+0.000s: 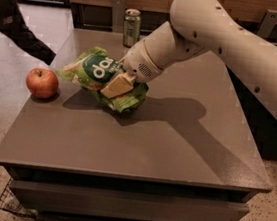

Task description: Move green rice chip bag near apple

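Camera view, from where I stand: the green rice chip bag [99, 71] is up off the left half of the bench [174, 147], pinched in the gripper [112, 88]. One tan finger [119, 83] lies flat across the front of the bag, the other is hidden behind it, and the crinkled film bunches around the clamp, so the gripper is closed on the bag.

The bag's dark green oval logo faces up and to the left. Its big white letters start with what looks like "da", and the rest is cut off by the finger. Smaller white print sits beside it, too fine to read. The bag's lower corner hangs close to the benchtop. I cannot tell whether it touches.

The apple [42, 82] sits on the bench near the left edge, red-orange with a short stem. It lies just to the left of the bag with a small gap between them.

At the back edge stands a green metal can [131, 27], upright, its label unreadable, well apart from the bag.

The white arm [227, 48] comes in from the upper right, bends at a fat rounded joint and angles down and left to the wrist above the bag.

A person in dark clothes [11, 16] stands off the left side. A wire basket [9, 200] sits on the floor at lower left.
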`<act>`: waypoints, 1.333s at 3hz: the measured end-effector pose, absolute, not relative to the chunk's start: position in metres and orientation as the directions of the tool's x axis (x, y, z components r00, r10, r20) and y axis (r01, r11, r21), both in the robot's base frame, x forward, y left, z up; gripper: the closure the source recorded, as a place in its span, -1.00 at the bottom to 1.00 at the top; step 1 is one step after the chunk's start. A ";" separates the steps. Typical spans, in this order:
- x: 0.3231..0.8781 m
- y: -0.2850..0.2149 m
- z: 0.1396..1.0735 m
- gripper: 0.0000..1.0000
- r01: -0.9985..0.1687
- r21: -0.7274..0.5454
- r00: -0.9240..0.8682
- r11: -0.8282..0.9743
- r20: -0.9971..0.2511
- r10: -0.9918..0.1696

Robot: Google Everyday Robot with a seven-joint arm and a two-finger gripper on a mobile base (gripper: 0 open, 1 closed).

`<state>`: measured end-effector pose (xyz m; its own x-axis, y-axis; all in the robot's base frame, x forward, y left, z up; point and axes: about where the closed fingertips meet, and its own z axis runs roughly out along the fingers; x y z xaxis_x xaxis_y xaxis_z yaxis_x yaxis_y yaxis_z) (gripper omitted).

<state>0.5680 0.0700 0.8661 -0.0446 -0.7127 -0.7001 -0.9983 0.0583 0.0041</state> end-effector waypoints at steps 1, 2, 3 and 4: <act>0.560 0.070 0.845 1.00 -0.999 0.039 -0.051 0.034 -0.687 -0.725; 0.539 0.069 0.845 1.00 -1.000 0.017 0.000 -0.016 -0.700 -0.715; 0.538 0.070 0.844 0.68 -1.000 0.012 0.010 -0.026 -0.699 -0.715; 0.536 0.072 0.844 0.06 -0.999 0.013 0.013 -0.031 -0.699 -0.715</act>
